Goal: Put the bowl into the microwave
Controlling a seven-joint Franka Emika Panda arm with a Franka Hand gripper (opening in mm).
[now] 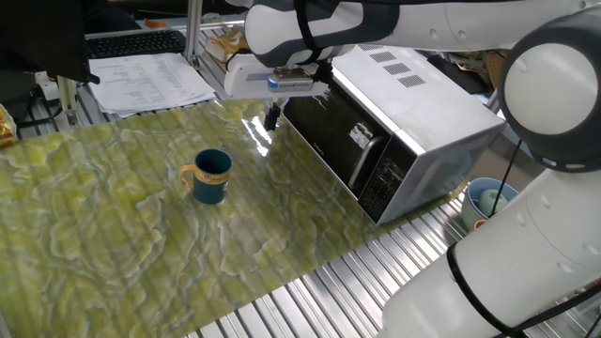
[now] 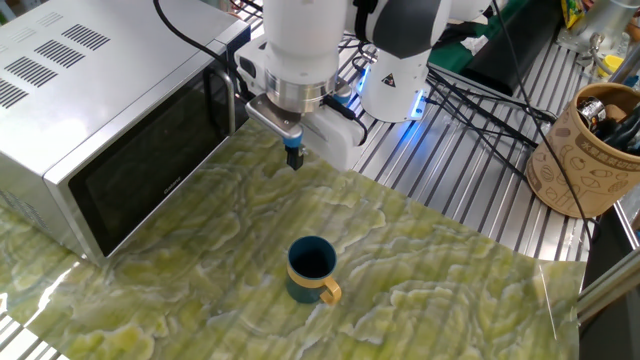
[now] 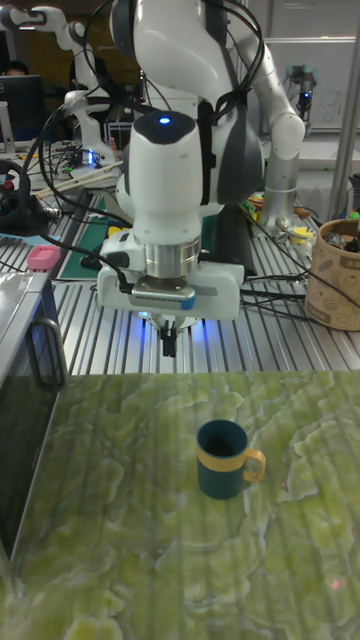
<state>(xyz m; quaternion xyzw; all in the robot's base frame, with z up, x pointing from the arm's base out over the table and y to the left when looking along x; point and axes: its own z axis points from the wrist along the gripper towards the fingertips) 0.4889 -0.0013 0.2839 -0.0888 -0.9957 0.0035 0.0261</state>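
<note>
The bowl (image 1: 211,176) (image 2: 312,270) (image 3: 223,458) is a dark teal mug with a yellowish band and a tan handle, standing upright and empty on the green marbled mat. The white microwave (image 1: 394,122) (image 2: 100,110) has its dark glass door closed; only part of it (image 3: 25,420) shows in the tall view. My gripper (image 1: 272,116) (image 2: 293,158) (image 3: 168,342) hangs shut with nothing in it, above the mat's far edge, close to the microwave door's handle side and well apart from the bowl.
A pale blue round container (image 1: 488,199) sits on the slatted metal table past the microwave. A tan patterned pot (image 2: 585,150) (image 3: 335,270) holding tools stands at the table's side. Papers (image 1: 150,80) lie beyond the mat (image 1: 113,235). Cables (image 2: 470,100) run near the robot base.
</note>
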